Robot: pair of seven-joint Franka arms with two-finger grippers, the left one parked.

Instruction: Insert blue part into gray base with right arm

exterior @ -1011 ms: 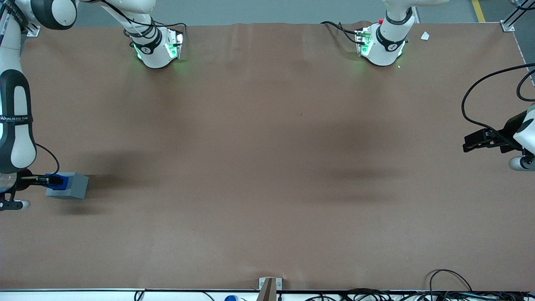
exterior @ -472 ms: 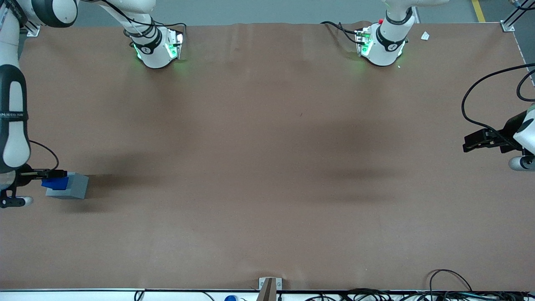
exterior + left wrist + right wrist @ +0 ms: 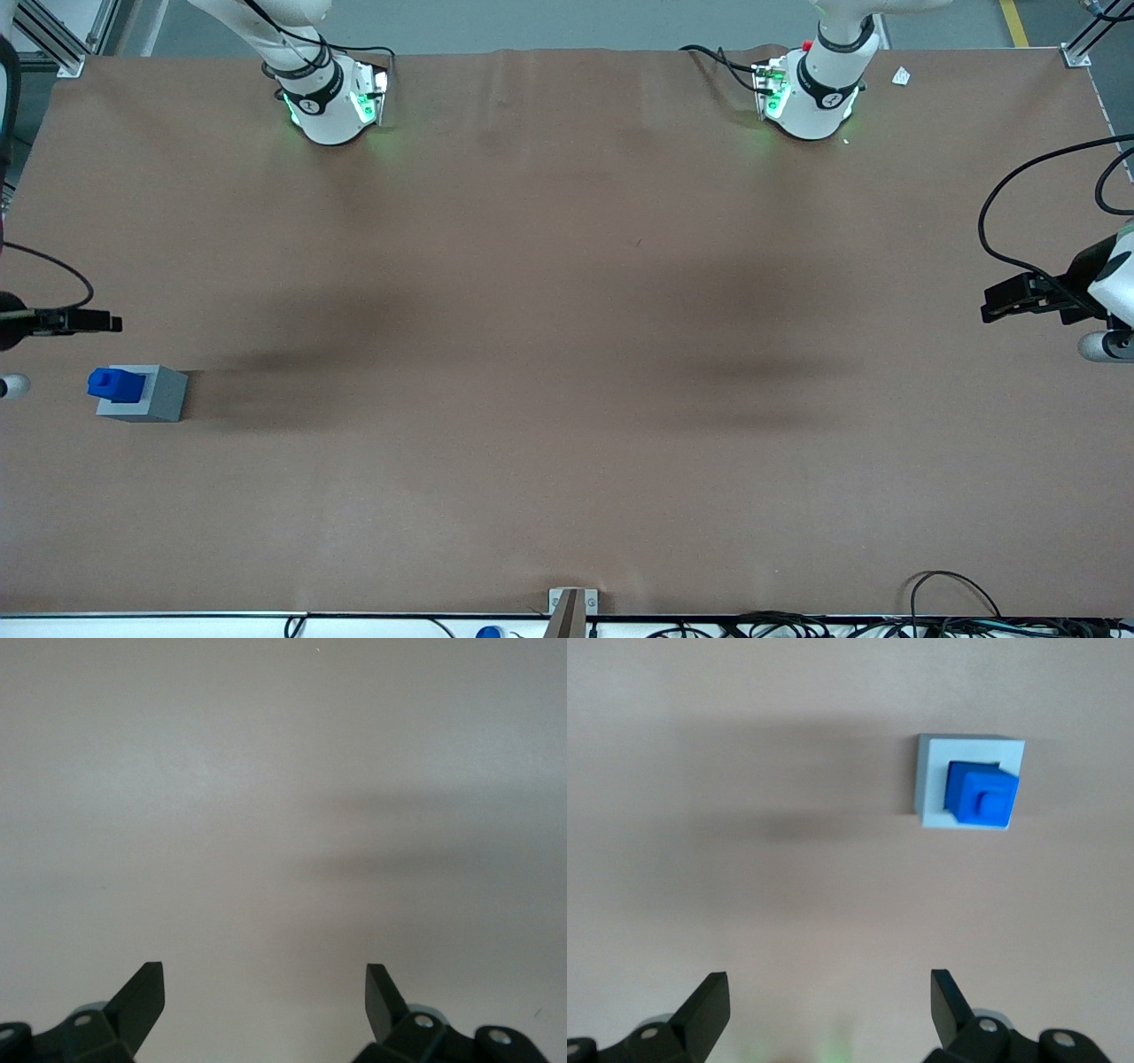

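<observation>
The blue part (image 3: 115, 384) sits in the socket of the gray base (image 3: 152, 396), its stub up, at the working arm's end of the table. In the right wrist view the blue part (image 3: 982, 797) fills the gray base (image 3: 932, 784) seen from above. My right gripper (image 3: 104, 322) is open and empty. It hangs above the table, apart from the base and farther from the front camera than it. Its fingertips (image 3: 709, 1001) stand wide apart over bare table.
The brown table cover (image 3: 567, 354) stretches wide toward the parked arm's end. The working arm's green-lit foot (image 3: 332, 106) stands at the table's back edge. Cables (image 3: 957, 602) lie along the front edge.
My gripper has let go of the blue part, opened, and pulled up and away from the base. The blue part stays seated in the gray base.
</observation>
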